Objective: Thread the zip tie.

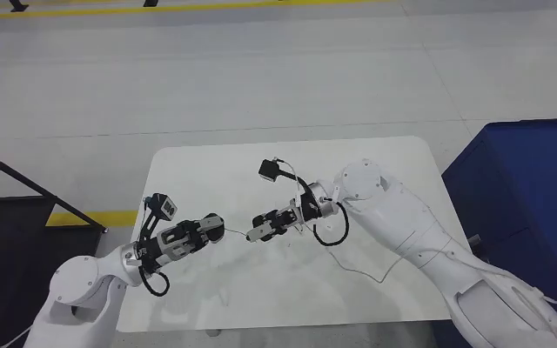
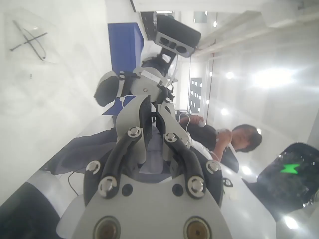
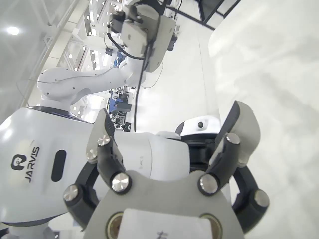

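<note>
floor (image 1: 261, 70) pale grey | yellow line (image 1: 174, 7) far edge | white table (image 1: 218, 174) | blue cabinet (image 1: 513, 174) beside table

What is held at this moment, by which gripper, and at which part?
The left gripper is shut on one end of the zip tie; the right gripper is open and empty.

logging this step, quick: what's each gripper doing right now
left gripper: closed, holding the zip tie
right gripper: open, holding nothing
</note>
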You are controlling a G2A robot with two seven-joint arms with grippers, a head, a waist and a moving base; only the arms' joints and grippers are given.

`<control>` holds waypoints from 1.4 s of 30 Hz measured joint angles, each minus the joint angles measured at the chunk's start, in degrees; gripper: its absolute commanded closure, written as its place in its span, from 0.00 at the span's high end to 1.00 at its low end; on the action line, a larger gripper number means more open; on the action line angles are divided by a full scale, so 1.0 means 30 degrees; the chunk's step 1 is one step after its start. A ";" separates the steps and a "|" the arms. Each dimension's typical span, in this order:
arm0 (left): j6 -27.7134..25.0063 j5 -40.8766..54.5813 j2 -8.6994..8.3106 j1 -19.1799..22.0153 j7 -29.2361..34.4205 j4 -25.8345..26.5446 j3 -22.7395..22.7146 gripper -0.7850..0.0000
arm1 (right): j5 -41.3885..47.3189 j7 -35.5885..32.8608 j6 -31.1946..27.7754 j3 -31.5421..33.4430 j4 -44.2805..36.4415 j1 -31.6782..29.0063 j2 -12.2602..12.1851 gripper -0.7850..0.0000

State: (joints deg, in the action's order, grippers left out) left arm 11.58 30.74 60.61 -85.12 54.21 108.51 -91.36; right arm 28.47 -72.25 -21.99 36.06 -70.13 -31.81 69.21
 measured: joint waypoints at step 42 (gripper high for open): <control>0.5992 -0.0390 -0.0315 -0.0843 -0.4143 0.2089 0.0880 0.00 | -0.8707 0.4924 -0.1307 0.1944 -0.4726 -0.3390 -0.0650 0.00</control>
State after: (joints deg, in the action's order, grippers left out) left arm 29.56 29.57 59.67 -87.65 41.78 114.78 -88.72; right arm 2.35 -57.48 -25.92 41.89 -84.31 -41.98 67.26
